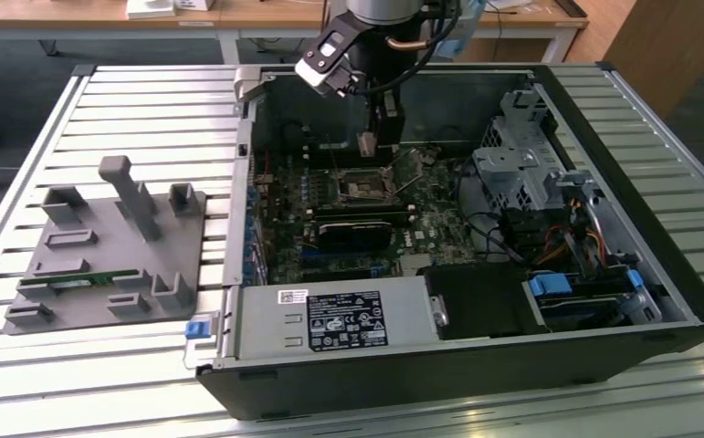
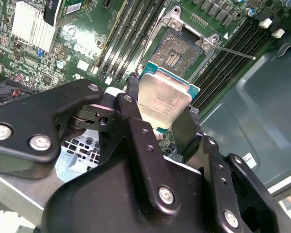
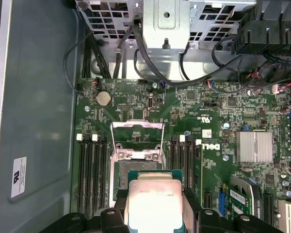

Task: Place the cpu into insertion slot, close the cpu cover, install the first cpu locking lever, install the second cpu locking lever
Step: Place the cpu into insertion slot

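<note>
Exterior view: an open computer case (image 1: 474, 383) lies on its side on a slatted metal worktop (image 1: 144, 109). My arm reaches down into it from above. My jaws are closed on the cpu (image 1: 368, 143), a small pale chip held clear of the green circuit board (image 1: 327, 242). The insertion slot (image 1: 364, 185) sits just below the chip, a dark square with a silver rim. A grey fixture (image 1: 102, 246) with upright pegs rests on the worktop, at the exterior view's left of the case.

Second wrist view: my black jaws pinch the cpu (image 2: 164, 103) by two opposite edges, its silvery face showing between them. The insertion slot (image 2: 177, 52) lies uncovered beyond it, apart from the chip, with long memory slots (image 2: 131, 34) beside it.

First wrist view: the cpu (image 3: 154, 204) is gripped in my jaws, overlapping the near edge of the insertion slot (image 3: 136, 172) and not seated. The cpu cover (image 3: 137, 137) is swung open past the slot's far side.
</note>
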Available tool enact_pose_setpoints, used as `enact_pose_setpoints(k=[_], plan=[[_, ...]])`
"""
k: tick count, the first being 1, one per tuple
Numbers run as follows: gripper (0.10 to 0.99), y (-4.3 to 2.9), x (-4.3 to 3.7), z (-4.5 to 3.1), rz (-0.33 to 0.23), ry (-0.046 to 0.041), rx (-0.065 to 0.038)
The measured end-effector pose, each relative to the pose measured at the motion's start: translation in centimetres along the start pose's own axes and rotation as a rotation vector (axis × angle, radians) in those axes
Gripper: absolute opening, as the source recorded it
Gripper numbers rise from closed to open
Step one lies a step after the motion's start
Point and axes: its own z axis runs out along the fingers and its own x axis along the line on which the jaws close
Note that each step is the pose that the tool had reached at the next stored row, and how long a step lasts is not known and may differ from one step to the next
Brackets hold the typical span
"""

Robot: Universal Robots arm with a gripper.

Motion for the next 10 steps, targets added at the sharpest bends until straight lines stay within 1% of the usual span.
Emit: enact_pose_setpoints(k=[10], plan=[[0.529,-0.03,-0.01,0.30,0.000,0.0000,0.000]])
